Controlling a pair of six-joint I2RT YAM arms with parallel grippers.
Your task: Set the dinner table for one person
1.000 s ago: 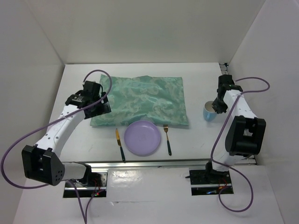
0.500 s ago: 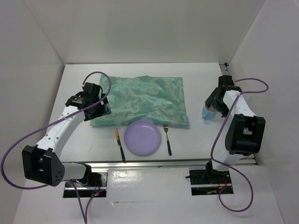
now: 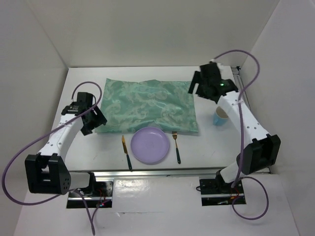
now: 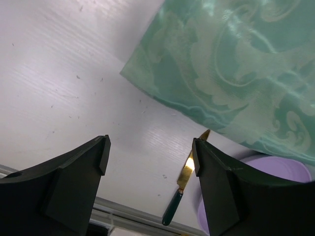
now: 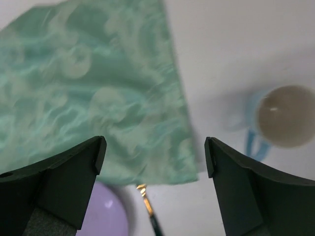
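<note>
Top external view: the big plain white rectangular table (image 3: 206, 147), which I judge rigid, heavy, slick and not for gripping, lies under everything, long axis seemingly left-to-right, bearing the round lilac plate (image 3: 150, 145) nearest me and the teal patterned cloth mat (image 3: 147, 105) beyond, my left pincer (image 4: 150, 142) and right pincer (image 5: 155, 141) both spread, empty.

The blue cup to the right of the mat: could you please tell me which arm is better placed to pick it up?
Right, I would judge. The blue cup stands on the right arm's side, and the open right gripper hovers close by, while the left gripper is beyond the mat.
</note>
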